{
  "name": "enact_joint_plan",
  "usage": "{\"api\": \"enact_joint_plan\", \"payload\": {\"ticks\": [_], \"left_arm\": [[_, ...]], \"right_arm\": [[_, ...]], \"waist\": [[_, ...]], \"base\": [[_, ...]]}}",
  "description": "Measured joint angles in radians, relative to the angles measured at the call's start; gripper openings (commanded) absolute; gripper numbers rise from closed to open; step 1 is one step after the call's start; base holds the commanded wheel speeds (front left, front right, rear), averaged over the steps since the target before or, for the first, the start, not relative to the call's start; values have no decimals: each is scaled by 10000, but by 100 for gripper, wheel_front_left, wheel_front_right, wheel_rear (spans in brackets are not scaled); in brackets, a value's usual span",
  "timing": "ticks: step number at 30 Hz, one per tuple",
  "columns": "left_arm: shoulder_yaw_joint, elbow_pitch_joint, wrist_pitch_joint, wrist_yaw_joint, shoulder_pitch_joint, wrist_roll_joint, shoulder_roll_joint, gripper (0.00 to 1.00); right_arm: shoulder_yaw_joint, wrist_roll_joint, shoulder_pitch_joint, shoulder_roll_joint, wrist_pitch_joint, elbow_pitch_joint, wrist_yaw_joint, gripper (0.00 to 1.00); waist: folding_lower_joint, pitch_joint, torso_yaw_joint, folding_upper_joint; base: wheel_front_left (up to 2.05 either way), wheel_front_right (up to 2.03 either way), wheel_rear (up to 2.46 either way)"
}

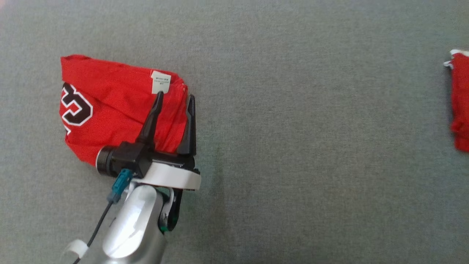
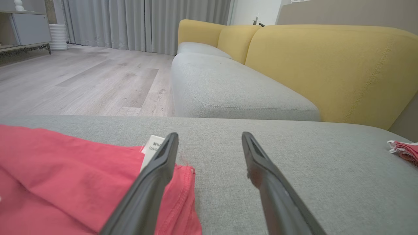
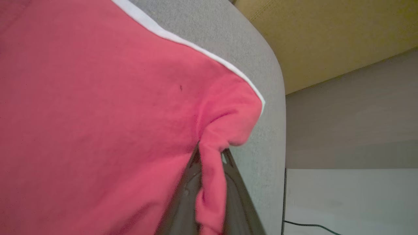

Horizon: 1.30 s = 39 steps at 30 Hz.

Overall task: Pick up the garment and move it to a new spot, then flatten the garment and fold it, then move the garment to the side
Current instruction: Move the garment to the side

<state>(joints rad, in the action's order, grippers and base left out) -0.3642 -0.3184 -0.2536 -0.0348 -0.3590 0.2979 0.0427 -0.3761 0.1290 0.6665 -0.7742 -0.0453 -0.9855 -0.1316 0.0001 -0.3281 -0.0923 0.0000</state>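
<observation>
lying folded, red garment [image 1: 110,106] shows black numeral [image 1: 75,108] and white tag [image 1: 160,82].

One garment [image 1: 110,106] on the cushion's [image 1: 293,165] left, left gripper [image 1: 176,96] astride its right edge; another garment [image 1: 461,102] far right.

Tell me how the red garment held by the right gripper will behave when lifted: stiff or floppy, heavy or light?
Probably floppy: the red garment bunches into a soft fold in the right gripper. Likely light, since the cloth looks thin. Its loose part would likely hang and drag over the grey cushion.
</observation>
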Motion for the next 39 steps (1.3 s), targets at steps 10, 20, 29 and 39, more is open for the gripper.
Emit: {"api": "enact_joint_plan", "payload": {"ticks": [10, 20, 29, 39], "left_arm": [[-40, 79, 0, 0, -325, 0, -6, 100], [8, -29, 0, -2, -429, 0, -8, 100], [184, -10, 0, 8, 3, 0, -8, 100], [382, 13, 0, 10, 801, -86, -2, 100]], "right_arm": [[717, -1223, 1123, -282, 284, -596, 0, 38], [2464, -2297, 1214, 405, 842, -644, 0, 100], [4679, -2566, 733, 2874, 2201, 1179, 0, 100], [5407, -1093, -1818, 6309, 2757, 5162, 0, 100]], "waist": [[1, -695, -323, 0], [0, -142, -239, 0], [-2, 1132, 67, 0], [-3, 2311, 212, 0]], "base": [[0, 0, 0], [0, 0, 0], [0, 0, 0], [0, 0, 0]]}}
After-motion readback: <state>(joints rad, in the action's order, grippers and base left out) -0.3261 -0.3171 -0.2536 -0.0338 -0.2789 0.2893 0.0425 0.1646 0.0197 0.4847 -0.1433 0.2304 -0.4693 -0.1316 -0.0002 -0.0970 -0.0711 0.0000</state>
